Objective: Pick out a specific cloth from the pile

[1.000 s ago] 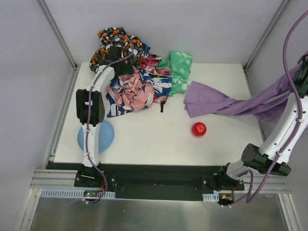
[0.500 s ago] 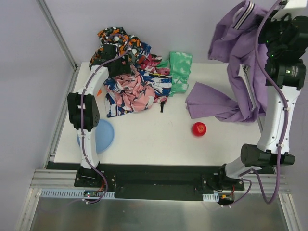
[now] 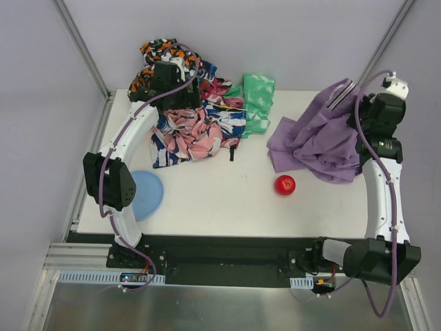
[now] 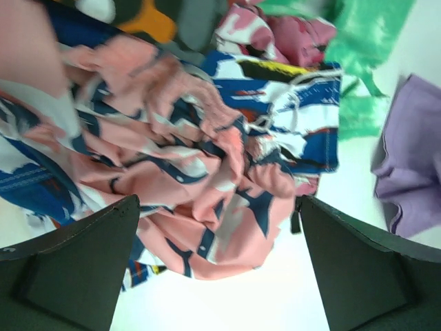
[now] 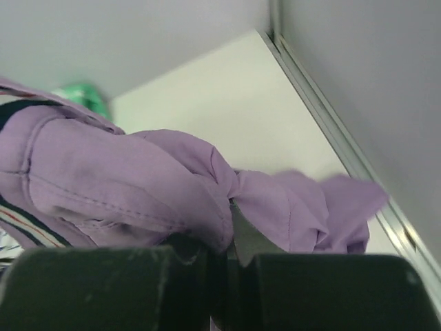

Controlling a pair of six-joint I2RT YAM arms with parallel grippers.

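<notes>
your right gripper [image 5: 231, 243] is pinched tight on a fold of the large plain lavender-purple shirt-like cloth [image 3: 320, 141]. one end of it is held up and the rest is bunched on the right side of the white table [image 3: 220, 207], near the small red ball [image 3: 284, 184]. it sits well apart from the big heap of mixed patterned fabrics [image 3: 193, 121], which i judge deliberate, so the pick reads as separated. your left gripper [image 4: 219, 207] hangs over the heap, fingers spread wide and holding nothing.

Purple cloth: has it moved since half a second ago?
Yes. The purple cloth, gripped in the right hand, has dropped from high up into a heap on the table, nearer the red ball.
</notes>
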